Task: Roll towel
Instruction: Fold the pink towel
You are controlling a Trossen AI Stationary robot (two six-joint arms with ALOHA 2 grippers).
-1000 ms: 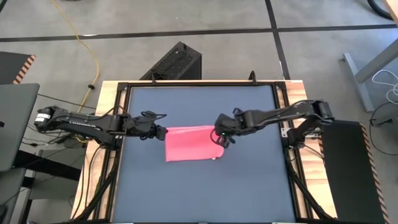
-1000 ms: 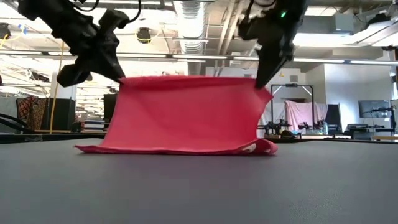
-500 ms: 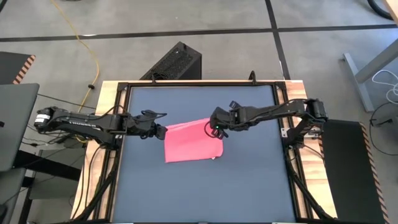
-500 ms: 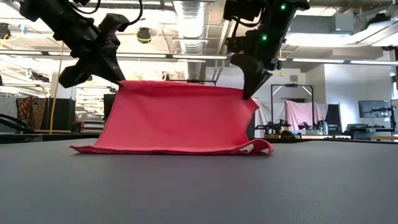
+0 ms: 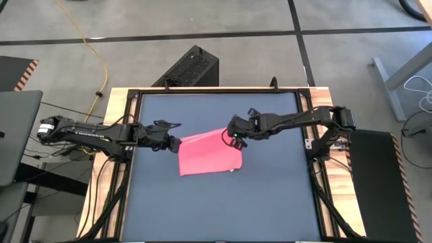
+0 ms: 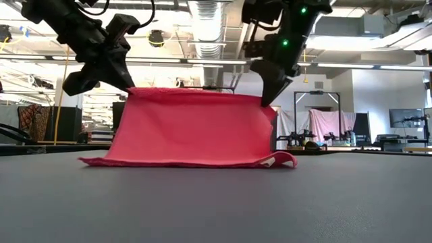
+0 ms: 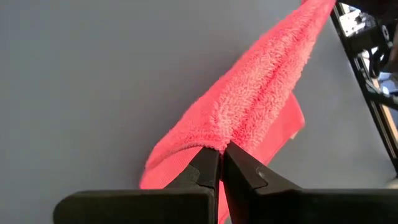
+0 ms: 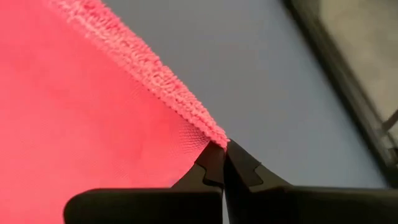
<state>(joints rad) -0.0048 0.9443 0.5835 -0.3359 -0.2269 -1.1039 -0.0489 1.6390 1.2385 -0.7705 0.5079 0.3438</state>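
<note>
1. The towel (image 6: pixel 196 128) is thin pink terry with a nubbly looped edge. Its upper edge is lifted into a taut sheet, and its lower edge lies on the dark grey table (image 5: pixel 270 196) near the centre.
2. The left gripper (image 5: pixel 177 143) reaches in low from the left side, its fingers pinched on one upper corner.
3. The right gripper (image 5: pixel 231 138) stretches across from the right side, tilted down, pinching the other upper corner.
4. No readable writing shows.
</note>
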